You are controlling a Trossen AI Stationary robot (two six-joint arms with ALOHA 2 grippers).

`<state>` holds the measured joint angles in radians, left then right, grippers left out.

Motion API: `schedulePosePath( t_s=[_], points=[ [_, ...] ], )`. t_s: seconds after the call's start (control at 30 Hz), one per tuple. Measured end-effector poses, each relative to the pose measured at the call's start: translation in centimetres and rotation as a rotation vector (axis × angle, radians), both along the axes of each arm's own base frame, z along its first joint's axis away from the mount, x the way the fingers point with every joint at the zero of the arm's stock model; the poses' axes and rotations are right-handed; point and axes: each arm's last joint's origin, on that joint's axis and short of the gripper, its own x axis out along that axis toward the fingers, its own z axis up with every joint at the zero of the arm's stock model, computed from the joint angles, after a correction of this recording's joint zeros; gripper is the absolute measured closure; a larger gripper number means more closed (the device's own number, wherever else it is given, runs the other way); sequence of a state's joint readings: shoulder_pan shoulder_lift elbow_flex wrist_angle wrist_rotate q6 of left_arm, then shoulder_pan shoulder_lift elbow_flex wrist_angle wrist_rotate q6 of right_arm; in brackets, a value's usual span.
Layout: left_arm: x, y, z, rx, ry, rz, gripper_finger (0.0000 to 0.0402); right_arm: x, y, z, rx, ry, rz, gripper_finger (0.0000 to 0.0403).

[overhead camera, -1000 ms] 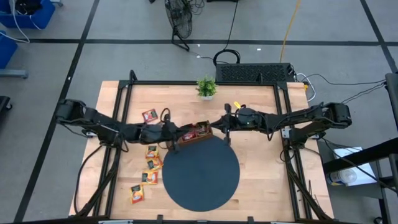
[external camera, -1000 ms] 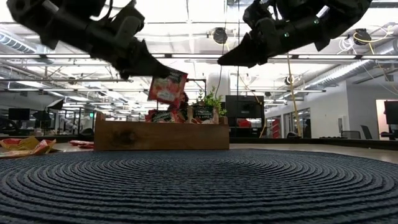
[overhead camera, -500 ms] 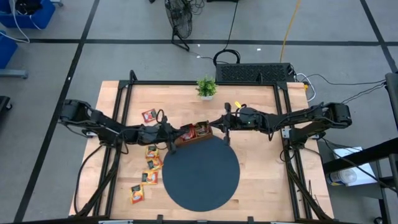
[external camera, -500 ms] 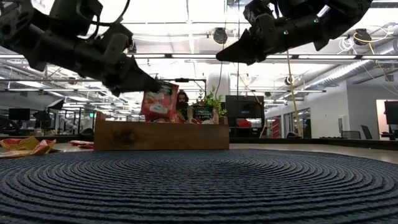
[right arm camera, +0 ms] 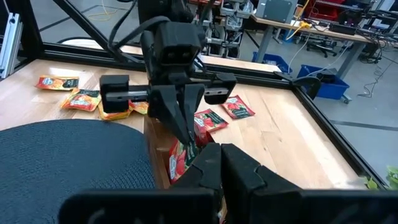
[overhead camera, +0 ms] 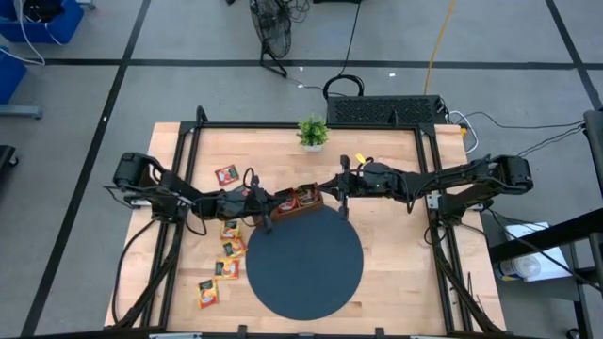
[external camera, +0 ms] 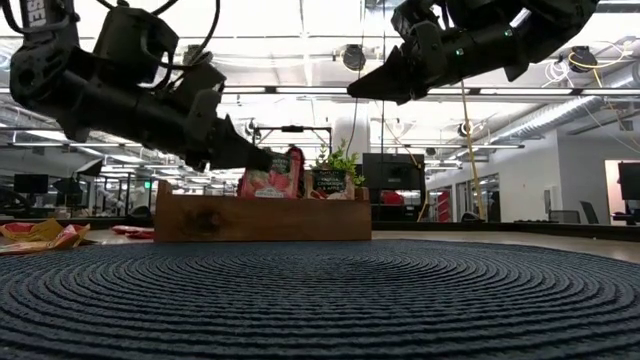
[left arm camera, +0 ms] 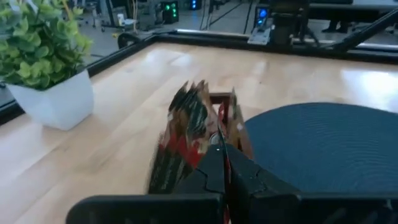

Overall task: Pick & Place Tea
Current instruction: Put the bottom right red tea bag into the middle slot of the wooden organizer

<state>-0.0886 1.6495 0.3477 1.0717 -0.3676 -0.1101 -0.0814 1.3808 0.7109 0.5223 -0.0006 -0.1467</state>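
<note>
The brown wooden tray (overhead camera: 300, 201) stands at the far edge of the dark round mat (overhead camera: 304, 268) and holds several sachets. My left gripper (overhead camera: 268, 209) is shut on a red tea sachet (external camera: 270, 180) that stands upright near the tray's (external camera: 260, 218) middle. My right gripper (overhead camera: 331, 188) hovers shut above the tray's right end, also shown high in the low view (external camera: 362, 92). More sachets lie flat on the table: two red ones (overhead camera: 226, 174) and several yellow-orange ones (overhead camera: 231, 247). My left gripper pinches the red sachet's upper edge (external camera: 268, 166) between its two fingers (right arm camera: 185, 127), slanting down from the table's left. The sachet stands upright below the fingertips, its lower part (right arm camera: 178, 160) inside the tray among other sachets.
A small potted plant (overhead camera: 312, 132) stands near the table's far edge. A black metal frame (overhead camera: 188, 141) runs along the table's sides. Bare wood lies to the right of the mat (overhead camera: 400, 254). The two grippers are close together over the tray.
My left gripper has come down toward the tray and a little toward the table's right, staying shut. The red sachet, hanging clear above the tray a second ago, now sits lowered into it. The right arm has kept still.
</note>
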Motion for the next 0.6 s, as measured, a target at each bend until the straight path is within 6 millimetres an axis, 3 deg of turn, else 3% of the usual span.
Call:
schedulePosePath(
  t_s=[0.6],
  points=[
    [0.1,-0.3,-1.9,0.097,0.110,-0.037,0.0387,0.0,0.0,0.0,0.000,0.003,0.000,0.0403]
  ],
)
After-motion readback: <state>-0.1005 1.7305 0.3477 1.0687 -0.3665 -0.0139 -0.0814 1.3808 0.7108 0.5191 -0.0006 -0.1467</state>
